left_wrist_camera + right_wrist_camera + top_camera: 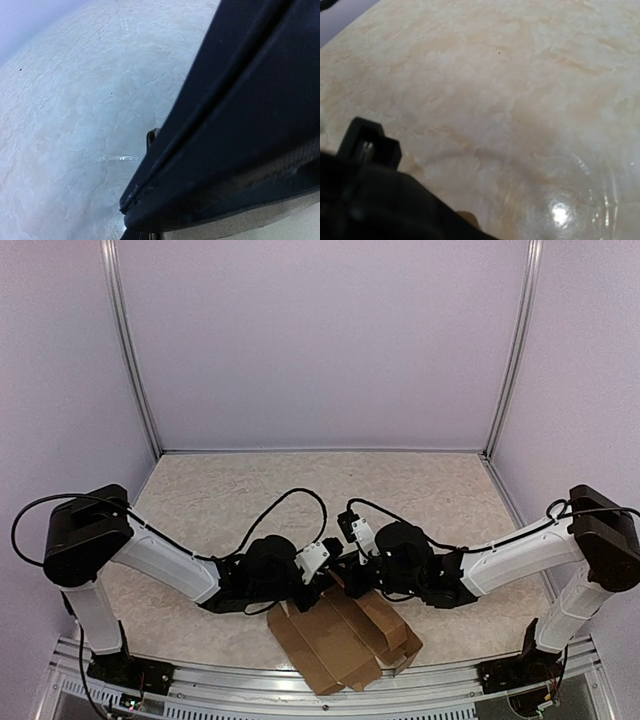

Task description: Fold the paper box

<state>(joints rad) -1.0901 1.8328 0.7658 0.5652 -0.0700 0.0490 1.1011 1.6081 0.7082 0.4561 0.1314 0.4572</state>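
The paper box (340,640) is a brown cardboard sheet with flaps, partly folded, lying at the table's near edge between the arms. My left gripper (325,577) and right gripper (352,580) meet over its far edge, their fingertips hidden under the wrists. In the left wrist view a large dark blurred part fills the right side, with a strip of the cardboard (280,224) under it. In the right wrist view a dark part covers the lower left and a small brown bit of the cardboard (469,218) shows at its edge. Neither view shows how the jaws stand.
The marbled beige table (300,490) stretches behind the arms to the lilac back wall. Metal posts (130,350) stand at the back corners. Black cables loop over both wrists. The table's metal front rail (320,695) runs just below the cardboard.
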